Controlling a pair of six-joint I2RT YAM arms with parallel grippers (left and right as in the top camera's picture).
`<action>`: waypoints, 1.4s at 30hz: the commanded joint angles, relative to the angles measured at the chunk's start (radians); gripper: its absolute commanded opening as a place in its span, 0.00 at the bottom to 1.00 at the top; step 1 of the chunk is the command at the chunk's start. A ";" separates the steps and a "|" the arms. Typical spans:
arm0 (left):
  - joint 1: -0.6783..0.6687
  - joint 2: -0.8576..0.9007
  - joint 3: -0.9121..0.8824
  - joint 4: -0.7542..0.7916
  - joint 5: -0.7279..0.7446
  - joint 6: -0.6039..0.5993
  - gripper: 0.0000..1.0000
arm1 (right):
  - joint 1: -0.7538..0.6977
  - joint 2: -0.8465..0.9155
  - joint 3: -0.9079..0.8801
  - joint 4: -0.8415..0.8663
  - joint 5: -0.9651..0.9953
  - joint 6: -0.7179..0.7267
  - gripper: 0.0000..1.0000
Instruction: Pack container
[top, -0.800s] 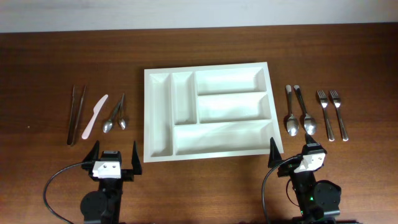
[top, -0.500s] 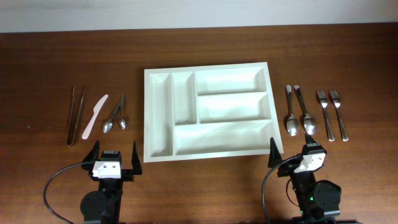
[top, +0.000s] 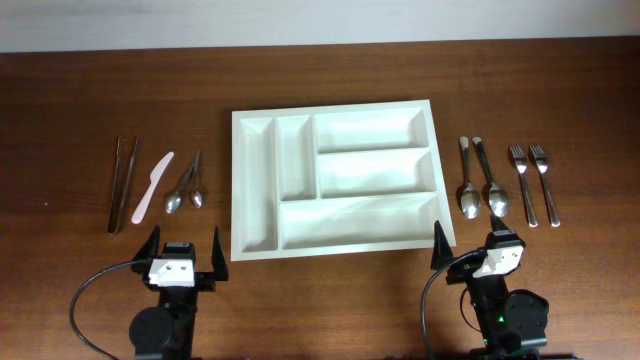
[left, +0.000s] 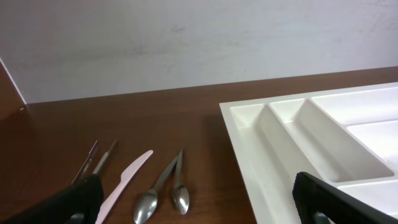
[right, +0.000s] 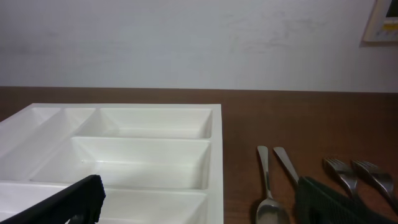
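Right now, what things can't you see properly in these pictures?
- Left wrist view: the near ends of the tongs hide behind a finger of the left claw.
- Left wrist view: the white tray is cut off by the right edge.
- Right wrist view: the forks are partly hidden behind the right claw.
- Right wrist view: the spoons are cut off by the bottom edge.

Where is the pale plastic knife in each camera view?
Overhead: the knife lies left of the container, beside two small spoons.
Left wrist: lower left, beside the spoons.
Right wrist: not in it.
Shared landmark: the white container, in all three.
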 joint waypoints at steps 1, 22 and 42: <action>0.005 -0.011 -0.010 0.005 0.003 0.020 0.99 | 0.006 -0.007 -0.005 -0.006 0.009 0.009 0.99; 0.005 -0.011 -0.010 0.005 0.003 0.020 0.99 | 0.006 -0.007 -0.005 -0.006 0.009 0.009 0.99; 0.005 -0.011 -0.010 0.006 0.027 0.007 0.99 | 0.006 -0.007 -0.005 -0.006 0.009 0.009 0.99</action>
